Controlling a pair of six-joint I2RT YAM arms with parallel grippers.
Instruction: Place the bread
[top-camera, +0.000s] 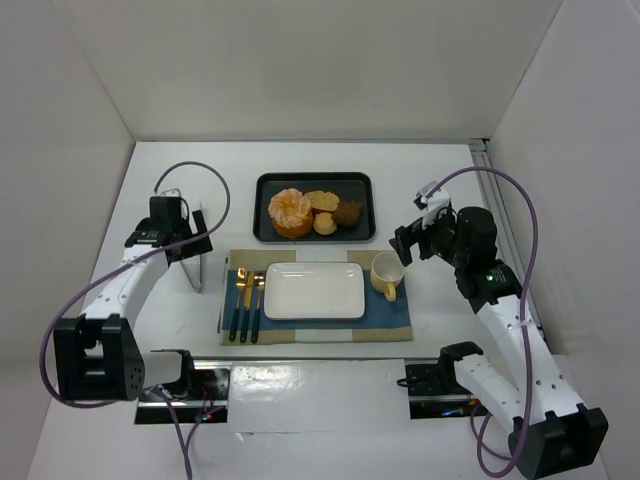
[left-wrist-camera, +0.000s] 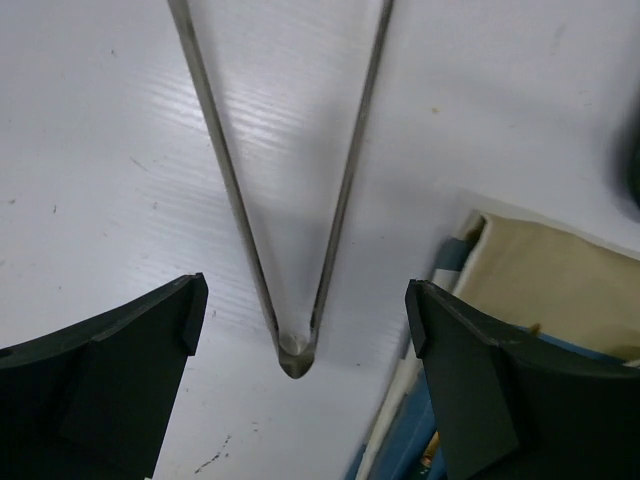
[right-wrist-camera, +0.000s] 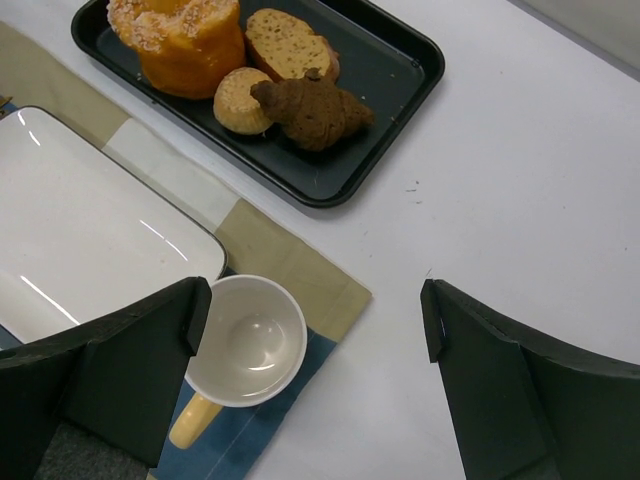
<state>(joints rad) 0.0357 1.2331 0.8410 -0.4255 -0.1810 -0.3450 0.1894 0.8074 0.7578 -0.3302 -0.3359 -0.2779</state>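
The bread (right-wrist-camera: 240, 100) is a small round bun, golden-tan on top with a paler rim, the smallest baked piece on the black rectangular tray (right-wrist-camera: 392, 72). It lies near the tray's front edge, the side that faces the blue and beige cloth placemat (right-wrist-camera: 292, 262). A dark brown lumpy pastry (right-wrist-camera: 318, 112) touches its right side, a large orange ruffled pastry (right-wrist-camera: 182, 38) stands just beside it on the left, and an oval pale-tan bread slice (right-wrist-camera: 290, 45) lies behind it. Its top looks finely grained and slightly domed.

The tray sits on the white table (top-camera: 450, 190) beyond the placemat. On the placemat rest a white rectangular ceramic plate (top-camera: 314, 290), a pale yellow cup (top-camera: 387, 274) just to its right with the handle toward the near edge, and gold cutlery with dark handles (top-camera: 245, 300) to its left.

The right gripper (right-wrist-camera: 315, 310) hangs above the cup's side of the placemat with its jaws spread wide and nothing between them, well apart from the bread. The left gripper (left-wrist-camera: 300, 300) is over the table just left of the placemat, jaws fully spread and empty, straddling the joined end of thin metal tongs (left-wrist-camera: 293, 352) that lie flat on the table.
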